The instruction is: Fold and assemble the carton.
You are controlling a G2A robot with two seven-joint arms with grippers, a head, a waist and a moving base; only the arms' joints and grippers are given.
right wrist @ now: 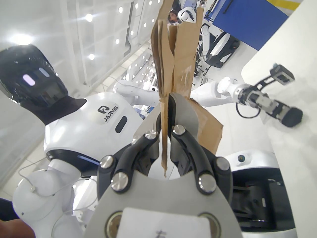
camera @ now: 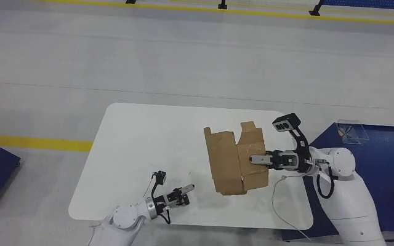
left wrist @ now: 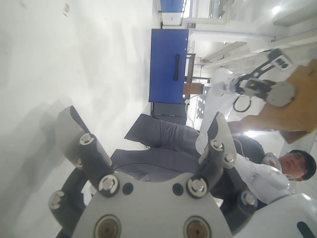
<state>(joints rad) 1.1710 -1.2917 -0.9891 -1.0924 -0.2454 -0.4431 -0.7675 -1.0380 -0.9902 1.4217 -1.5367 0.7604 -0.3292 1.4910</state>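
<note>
- One flattened carton [camera: 226,161], long axis from the table's [camera: 154,141] near edge to far, flaps pointing away
- Right gripper [right wrist: 168,100] clamped on its edge
- Left gripper [left wrist: 143,120] spread wide

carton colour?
Plain brown cardboard. The carton shows best in the top view.

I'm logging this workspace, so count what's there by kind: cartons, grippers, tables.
Cartons: 1, the brown carton
Grippers: 2, the left gripper and the right gripper
Tables: 1, the white table
Total: 4
</note>
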